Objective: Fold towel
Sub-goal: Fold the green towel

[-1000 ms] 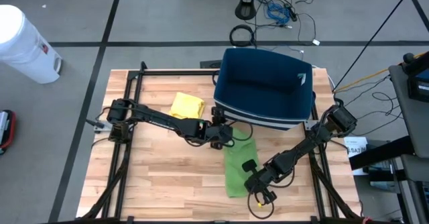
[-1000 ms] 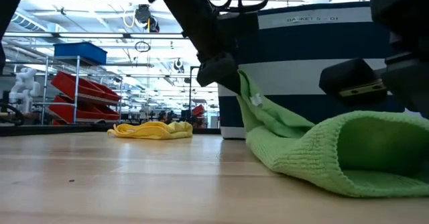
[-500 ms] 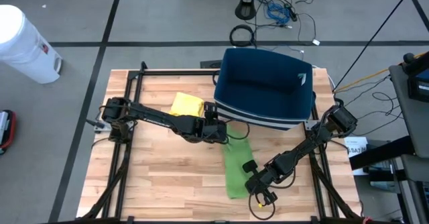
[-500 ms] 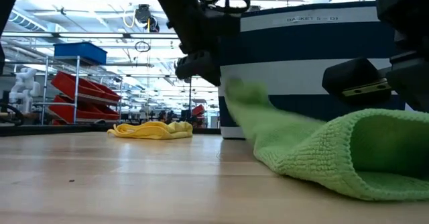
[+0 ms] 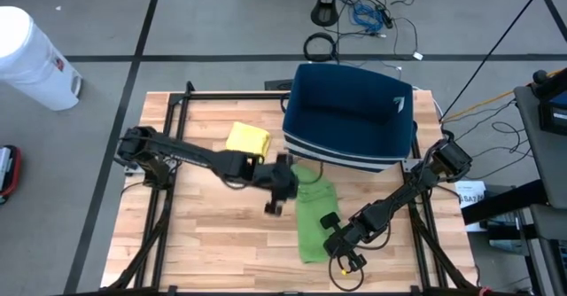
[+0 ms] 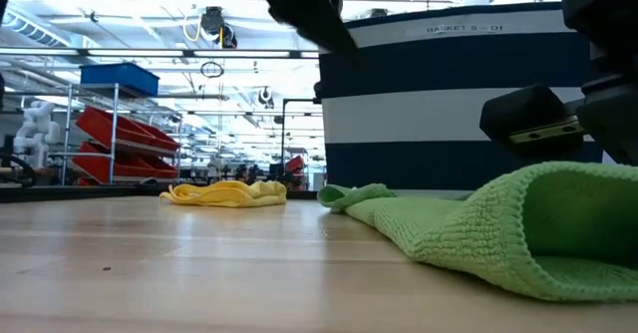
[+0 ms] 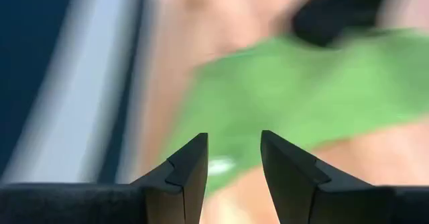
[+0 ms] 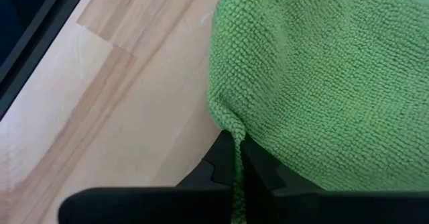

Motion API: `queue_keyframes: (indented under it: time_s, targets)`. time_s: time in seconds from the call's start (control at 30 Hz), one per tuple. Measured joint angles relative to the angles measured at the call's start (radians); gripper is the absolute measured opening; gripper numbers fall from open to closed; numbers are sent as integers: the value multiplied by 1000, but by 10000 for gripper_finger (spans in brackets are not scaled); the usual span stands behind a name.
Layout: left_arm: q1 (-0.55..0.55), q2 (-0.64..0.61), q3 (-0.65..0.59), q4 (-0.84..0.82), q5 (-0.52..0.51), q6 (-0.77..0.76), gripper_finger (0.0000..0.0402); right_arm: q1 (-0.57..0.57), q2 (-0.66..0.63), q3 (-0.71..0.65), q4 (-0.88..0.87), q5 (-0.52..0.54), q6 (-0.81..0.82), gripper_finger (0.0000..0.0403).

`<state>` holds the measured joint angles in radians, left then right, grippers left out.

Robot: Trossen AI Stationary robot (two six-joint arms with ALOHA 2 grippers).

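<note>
On the table [image 5: 213, 225], just in front of the blue basket [image 5: 350, 119], the green towel [image 5: 314, 216] had dropped flat at its far end. A second before, our left gripper [image 5: 276, 198] had that far corner lifted in a peak against the basket; half a second before, the corner was sagging; now it lay on the wood and our left fingers [image 7: 191, 167] stood spread with nothing between them. We judged that as a release, so the left side's part of this fold looked done, or else the corner had slipped.

From the left gripper in the overhead view, the towel lay at about three to four o'clock, just beside it and not touching.

Our right gripper [image 5: 332, 234] was pressed together on the towel's near edge [image 8: 231, 127], pinching the cloth [image 6: 518, 223] up in a hump. From that gripper the rest of the towel ran toward twelve o'clock.

The yellow cloth [image 5: 246, 139] sat apart, at about ten o'clock from the left gripper.
</note>
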<state>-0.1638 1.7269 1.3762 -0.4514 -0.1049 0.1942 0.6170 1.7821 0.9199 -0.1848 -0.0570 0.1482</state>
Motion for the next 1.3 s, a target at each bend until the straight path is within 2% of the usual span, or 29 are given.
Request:
queue_keyframes:
  time_s: [0.07,0.17,0.4,0.53,0.6,0.9,1.07,1.3]
  targets:
    - [-43,21,1,18,50,-2,145,-2,0,0,2,2,-1,0]
    - [-116,73,0,26,66,24,145,-4,1,0,8,5,-2,0]
    - [-246,228,0,173,41,52,145,-8,1,0,12,6,-2,0]
    - [-279,297,-1,240,-60,68,145,-9,1,0,16,7,-2,0]
    - [-287,326,-1,284,-70,50,145,-8,1,0,17,8,-2,0]
    - [-306,350,-1,404,31,20,146,-9,1,0,23,8,1,0]
    - [-330,374,0,425,54,-33,183,-17,1,0,39,8,-1,0]
    - [-362,409,0,493,-51,4,255,-29,0,0,48,8,-5,0]
